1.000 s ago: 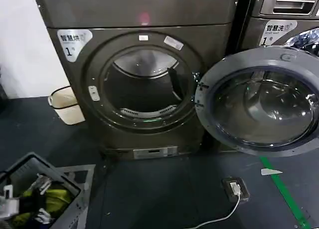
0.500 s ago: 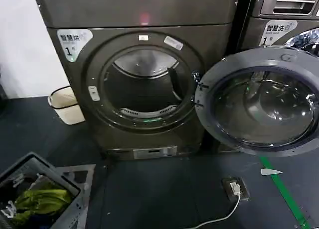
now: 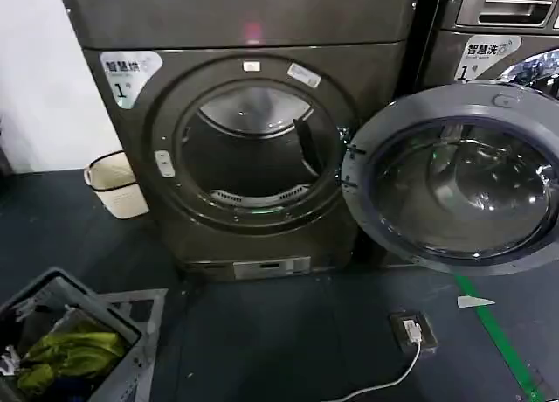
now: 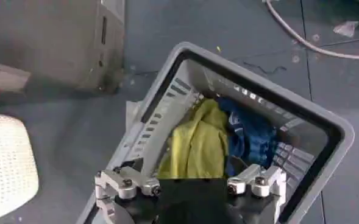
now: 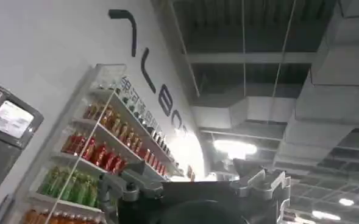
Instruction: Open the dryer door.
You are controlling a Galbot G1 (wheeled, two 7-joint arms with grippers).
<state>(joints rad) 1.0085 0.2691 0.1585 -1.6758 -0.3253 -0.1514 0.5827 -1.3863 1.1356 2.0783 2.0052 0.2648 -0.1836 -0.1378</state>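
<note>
**Dryer door already swung wide, both arms away from it**

The dryer stands at the far side of the scene, facing the robot. Its round door is hinged on the right of the opening and hangs fully open to the right, its inner glass face turned toward the robot. The dark drum is exposed. Judged from this, the task looks finished; no pull is left to make.

The door lies far and to the right of both grippers. By side alone, the right arm would be the nearer one to it, though that is a judgement.

The left gripper hangs low at the near left, pointing down over a grey basket on the floor. Its fingers are spread apart and grasp nothing. Below them lie a yellow cloth and a blue cloth inside the basket.

The right gripper points upward, toward the ceiling and a wall shelf of bottles. Its fingers are likewise spread and empty.

A pale bin stands left of the dryer. A cable lies on the floor at the near right.
</note>
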